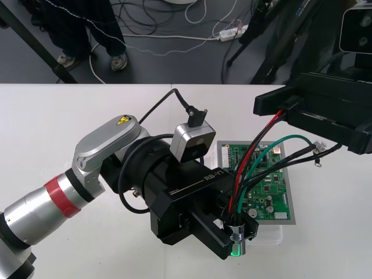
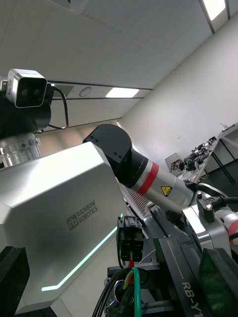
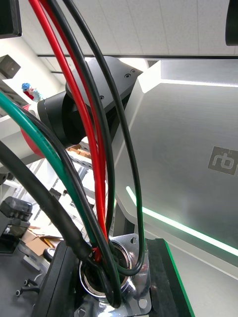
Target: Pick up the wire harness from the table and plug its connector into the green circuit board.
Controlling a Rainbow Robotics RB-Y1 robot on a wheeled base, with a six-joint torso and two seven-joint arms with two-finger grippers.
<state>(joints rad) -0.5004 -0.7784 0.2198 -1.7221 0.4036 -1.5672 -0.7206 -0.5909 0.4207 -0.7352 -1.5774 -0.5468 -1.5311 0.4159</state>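
Metal socket [image 3: 133, 270] pinched by left claw [image 1: 235, 233], right claw [image 1: 286, 110] open and empty.

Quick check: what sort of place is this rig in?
Likely a robotics lab bench: a plain light table bears a green circuit board on a white base, a red, black and green wire harness hangs over it, and loose cables cross the dark floor beyond.
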